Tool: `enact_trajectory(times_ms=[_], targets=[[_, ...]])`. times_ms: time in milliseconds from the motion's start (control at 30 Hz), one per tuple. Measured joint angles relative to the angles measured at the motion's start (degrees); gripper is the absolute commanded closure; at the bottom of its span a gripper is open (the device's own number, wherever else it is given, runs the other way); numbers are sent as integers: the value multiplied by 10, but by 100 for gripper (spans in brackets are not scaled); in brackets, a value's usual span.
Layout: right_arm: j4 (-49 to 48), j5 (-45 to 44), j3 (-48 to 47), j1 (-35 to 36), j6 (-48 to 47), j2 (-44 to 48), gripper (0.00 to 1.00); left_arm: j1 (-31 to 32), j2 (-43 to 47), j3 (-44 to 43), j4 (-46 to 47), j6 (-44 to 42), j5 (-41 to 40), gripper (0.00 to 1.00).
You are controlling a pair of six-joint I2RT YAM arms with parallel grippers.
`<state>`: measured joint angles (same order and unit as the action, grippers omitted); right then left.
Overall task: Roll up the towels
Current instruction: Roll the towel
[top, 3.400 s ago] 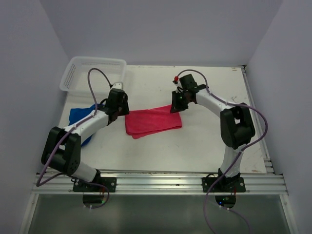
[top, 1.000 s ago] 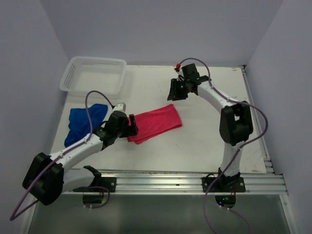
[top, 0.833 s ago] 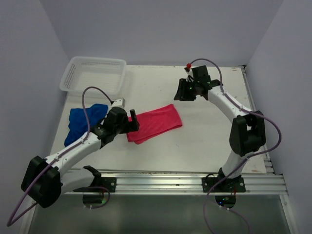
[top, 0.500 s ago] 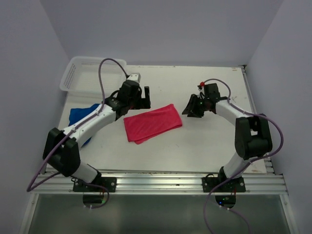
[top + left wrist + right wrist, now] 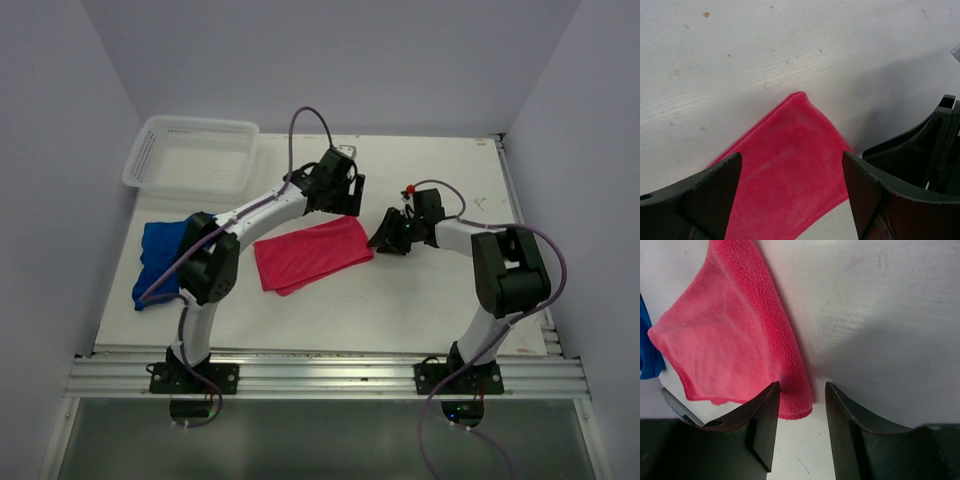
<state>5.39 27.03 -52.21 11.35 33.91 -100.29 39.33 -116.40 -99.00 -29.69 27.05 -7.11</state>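
My left gripper [image 5: 791,160] spreads wide above a rounded corner of the fuzzy pink-red towel [image 5: 313,252]; my right gripper [image 5: 801,386] stands parted, empty, beside its hem.

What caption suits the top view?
Left gripper and right gripper, both open, at one end of pink towel; blue towel apart.

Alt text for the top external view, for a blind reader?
A pink towel lies flat in the middle with both open grippers at its right end, the left gripper over the far corner, the right gripper beside the edge. A blue towel lies bunched at the left, nearer than a white basket.
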Motion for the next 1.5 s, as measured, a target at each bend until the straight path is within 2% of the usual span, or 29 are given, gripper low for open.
enact_trajectory(times_ms=[267,500,700,933,1500], targets=[[-50,21,17,11,21,-18,61,26,-82,-68,-38,23,0,22],[-75,20,36,26,25,-18,79,26,-143,-151,-64,57,-13,27],[-110,20,58,33,32,-15,83,26,-204,-224,-84,83,-22,31],[-140,8,78,38,42,-6,87,27,-217,-205,-104,99,-37,32],[-188,6,101,51,60,-5,89,34,-202,-189,-108,114,-81,33]])
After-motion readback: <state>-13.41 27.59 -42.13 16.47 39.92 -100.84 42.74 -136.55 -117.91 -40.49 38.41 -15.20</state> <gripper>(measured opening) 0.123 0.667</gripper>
